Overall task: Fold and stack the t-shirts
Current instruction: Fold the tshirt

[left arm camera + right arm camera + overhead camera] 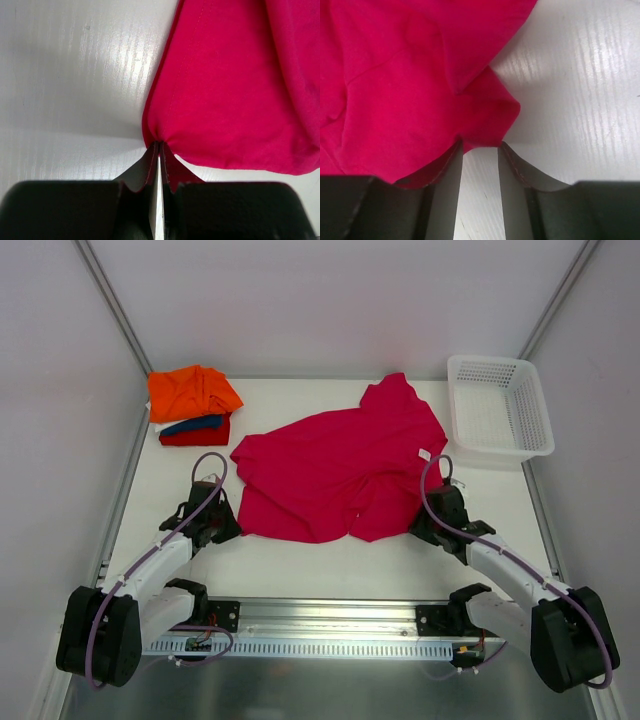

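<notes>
The large magenta-pink t-shirt (340, 470) lies spread and rumpled in the middle of the table. My left gripper (228, 525) is at its near left corner; the left wrist view shows it (159, 145) shut on the pinched corner of the shirt (235, 85). My right gripper (420, 525) is at the shirt's near right edge. In the right wrist view it (480, 145) is open, and a fold of the shirt (405, 90) lies at its tips and beneath the left finger. Folded orange (190, 392), dark blue (195, 424) and red (195, 437) t-shirts are stacked at the far left.
A white plastic mesh basket (500, 405) stands at the far right corner. White walls with metal rails border the table on the left, right and back. A metal rail (320, 625) with both arm bases runs along the near edge.
</notes>
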